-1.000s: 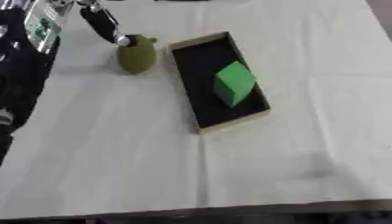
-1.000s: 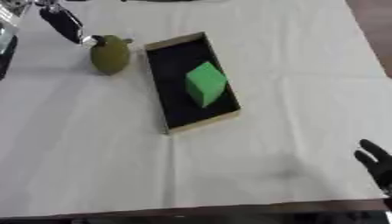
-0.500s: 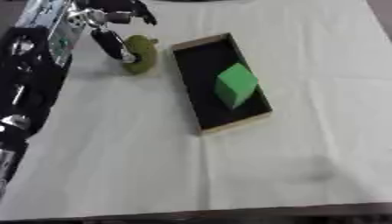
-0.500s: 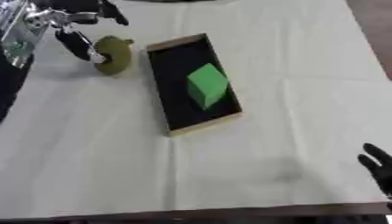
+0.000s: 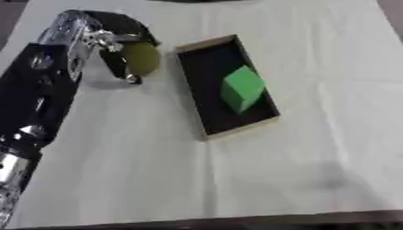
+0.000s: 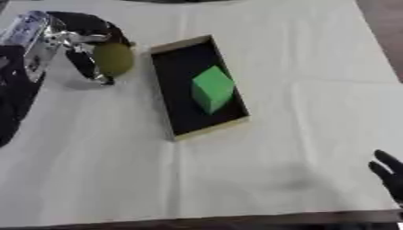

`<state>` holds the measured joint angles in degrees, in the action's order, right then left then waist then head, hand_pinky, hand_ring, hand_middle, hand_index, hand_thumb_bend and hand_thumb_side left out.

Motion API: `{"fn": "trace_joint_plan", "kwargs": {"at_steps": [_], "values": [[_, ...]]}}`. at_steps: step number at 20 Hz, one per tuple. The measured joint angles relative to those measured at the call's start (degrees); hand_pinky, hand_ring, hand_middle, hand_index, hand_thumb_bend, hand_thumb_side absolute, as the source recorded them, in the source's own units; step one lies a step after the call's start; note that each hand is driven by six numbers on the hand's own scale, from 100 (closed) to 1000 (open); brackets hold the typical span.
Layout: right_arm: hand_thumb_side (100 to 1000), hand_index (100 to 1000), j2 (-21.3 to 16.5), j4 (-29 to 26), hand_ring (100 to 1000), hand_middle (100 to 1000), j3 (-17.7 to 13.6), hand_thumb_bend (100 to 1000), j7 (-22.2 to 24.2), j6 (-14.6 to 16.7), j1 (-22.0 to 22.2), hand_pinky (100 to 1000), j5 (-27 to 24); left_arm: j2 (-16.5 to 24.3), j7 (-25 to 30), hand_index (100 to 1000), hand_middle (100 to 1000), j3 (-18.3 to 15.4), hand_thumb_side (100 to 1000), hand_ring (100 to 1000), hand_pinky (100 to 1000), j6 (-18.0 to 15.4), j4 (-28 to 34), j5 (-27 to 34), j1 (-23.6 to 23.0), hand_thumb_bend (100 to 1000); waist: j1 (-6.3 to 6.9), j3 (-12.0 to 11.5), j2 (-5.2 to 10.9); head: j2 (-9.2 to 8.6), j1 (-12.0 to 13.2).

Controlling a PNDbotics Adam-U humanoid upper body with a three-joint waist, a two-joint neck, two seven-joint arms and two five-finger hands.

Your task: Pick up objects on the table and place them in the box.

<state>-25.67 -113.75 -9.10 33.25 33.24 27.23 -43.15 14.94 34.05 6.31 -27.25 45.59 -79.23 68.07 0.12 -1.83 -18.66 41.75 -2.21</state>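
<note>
Curling round olive fruit (image 5: 143,57) just left of box (image 5: 194,46) rim, left robot hand (image 5: 110,40); right robot hand (image 6: 388,176) open

One olive-green round object (image 5: 142,57); one green cube (image 5: 242,88); one shallow box (image 5: 206,45) with dark interior; one cloth-covered worktop (image 5: 315,134). Two robot hands: left robot hand (image 5: 110,38), right robot hand (image 6: 388,173).

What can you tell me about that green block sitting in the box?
The green block is a bright green cube with flat faces and sharp edges, plain and matte. It sits inside the box, a shallow, long tray with a black floor and pale tan walls. The block rests on that floor near the box's right wall, turned at an angle to it, toward the nearer half. Neither robot hand touches it.
</note>
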Motion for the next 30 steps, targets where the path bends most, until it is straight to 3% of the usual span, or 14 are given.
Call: {"fn": "trace_joint_plan", "kwargs": {"at_steps": [4,9,13,18,21,22,23,25,30], "values": [[470,1000,0.34,0.00,1000,619,0.31,100,0.00,0.00,0.03,1000,0.93,-0.24,-1.73,930,795,-0.45,312,900,888,0.21,-0.05,-2.02,0.00,492,-0.05,-0.01,0.00,-0.01,0.00],[470,1000,0.42,0.00,1000,618,0.50,100,0.00,0.00,0.07,1000,1.96,-0.49,-2.55,900,737,-0.89,298,837,812,0.68,-0.33,-1.89,-0.17,216,-0.25,-0.02,-0.04,-0.01,0.00],[470,1000,0.80,0.00,1000,617,0.67,100,0.00,0.00,0.14,1000,2.50,-0.50,-1.14,900,749,-1.12,299,850,820,1.97,-0.33,0.94,-0.26,186,-0.24,-0.02,-0.05,-0.01,0.01],[470,1000,0.83,0.00,1000,615,0.70,100,0.00,0.00,0.39,1000,3.56,-0.52,1.76,893,745,-1.24,301,841,808,3.53,-0.06,3.04,0.08,210,-0.22,-0.02,-0.05,-0.02,0.05],[470,1000,0.85,0.00,1000,615,1.03,100,0.00,0.00,0.50,1000,4.25,-0.71,2.10,814,644,-1.24,237,754,696,4.10,0.50,3.08,0.24,214,-0.21,-0.02,-0.05,-0.05,0.09],[470,1000,0.87,0.00,1000,615,1.06,100,0.00,0.00,0.50,1000,4.34,-0.81,1.53,778,603,-1.24,218,716,655,4.24,0.84,3.04,0.28,257,-0.20,-0.02,-0.05,-0.06,0.09],[470,1000,0.88,0.00,1000,615,1.07,100,0.00,0.00,0.51,1000,4.44,-0.88,0.34,702,525,-1.23,187,628,569,4.36,1.31,2.94,0.28,357,-0.20,-0.02,-0.05,-0.10,0.08],[470,1000,0.90,0.00,1000,615,1.08,100,0.00,0.00,0.52,1000,4.47,-0.93,-3.95,649,476,-1.22,156,576,515,4.76,2.70,2.30,0.28,375,-0.20,-0.03,-0.05,-0.21,0.03],[470,1000,0.91,0.00,1000,615,1.08,100,0.00,0.00,0.55,1000,4.33,-0.92,-13.69,628,460,-0.64,134,559,506,4.66,4.34,2.02,0.23,401,-0.22,-0.06,-0.03,-0.22,-0.06]]}}
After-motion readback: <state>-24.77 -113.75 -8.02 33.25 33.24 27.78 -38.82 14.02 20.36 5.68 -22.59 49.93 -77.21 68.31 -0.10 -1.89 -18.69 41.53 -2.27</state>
